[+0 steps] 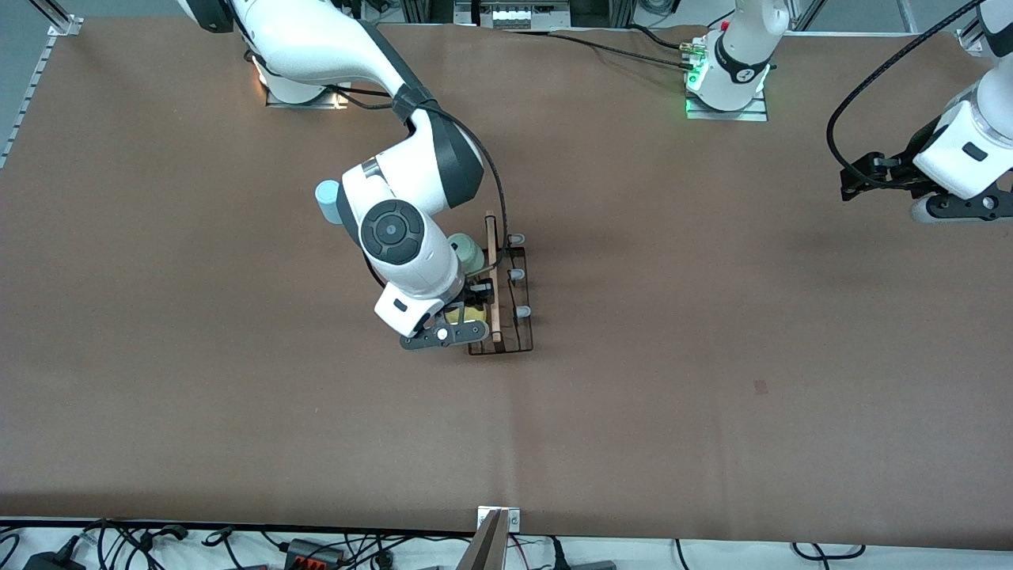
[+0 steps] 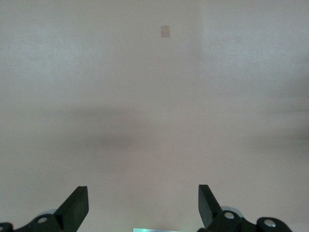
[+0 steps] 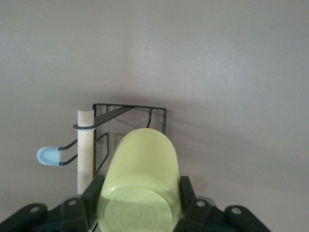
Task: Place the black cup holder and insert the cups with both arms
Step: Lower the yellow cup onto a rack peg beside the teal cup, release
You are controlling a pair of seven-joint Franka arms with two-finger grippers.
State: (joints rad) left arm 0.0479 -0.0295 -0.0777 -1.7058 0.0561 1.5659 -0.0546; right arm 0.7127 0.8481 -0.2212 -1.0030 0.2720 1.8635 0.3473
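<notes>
The black cup holder (image 1: 506,301) stands mid-table, with its wooden rod (image 1: 492,277) on top and grey-tipped pegs (image 1: 516,275). My right gripper (image 1: 467,313) is shut on the yellow cup (image 1: 454,316) and holds it at the rack's end nearer the front camera. In the right wrist view the yellow cup (image 3: 140,179) sits between the fingers (image 3: 91,198), beside the rod (image 3: 85,150) and over the wire frame (image 3: 130,110). The mint green cup (image 1: 468,252) sits on the rack against the rod. The light blue cup (image 1: 327,202) stands on the table, partly hidden by the right arm. My left gripper (image 1: 859,180) waits open and empty at the left arm's end of the table, and its wrist view (image 2: 142,208) shows only bare table.
A small dark mark (image 1: 760,386) lies on the brown table cover, and it also shows in the left wrist view (image 2: 165,31). Cables and a metal bracket (image 1: 497,532) run along the table edge nearest the front camera.
</notes>
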